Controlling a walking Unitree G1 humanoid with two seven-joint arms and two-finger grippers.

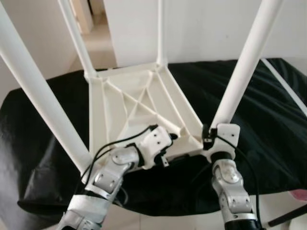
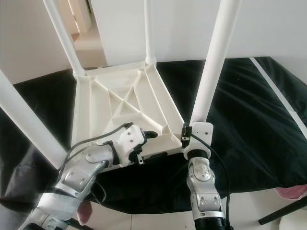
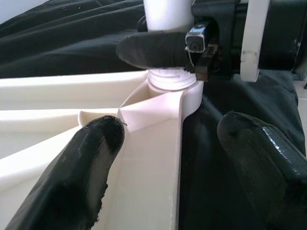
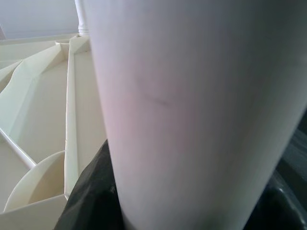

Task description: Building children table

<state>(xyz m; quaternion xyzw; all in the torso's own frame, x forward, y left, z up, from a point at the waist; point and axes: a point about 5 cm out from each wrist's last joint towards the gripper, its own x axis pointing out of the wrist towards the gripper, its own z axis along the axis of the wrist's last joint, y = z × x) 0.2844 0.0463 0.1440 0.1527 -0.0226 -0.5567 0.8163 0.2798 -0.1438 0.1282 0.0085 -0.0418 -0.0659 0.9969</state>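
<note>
A white plastic children's table lies upside down on a surface draped in black cloth, its ribbed underside facing up. Four white legs rise from its corners: the near-left leg, the far-left leg, the far-right leg and the near-right leg.

The left claw sits at the table's near edge, just beside the near-right corner. Its two black fingers are spread apart, one over the ribbed inside of the tabletop and the other over the black cloth outside the rim, so the rim runs between them. No contact with the rim can be made out in the left wrist view.

The right claw is at the foot of the near-right leg, where the leg enters its corner socket. In the left wrist view one of its black fingers lies across the leg just above the socket. The right wrist view looks along the leg at very close range, with a dark finger edge on each side of its base; the claw appears pressed around the leg.

Pale floor shows below the cloth's near edge, and a pink object lies at the right, too cropped to identify.
</note>
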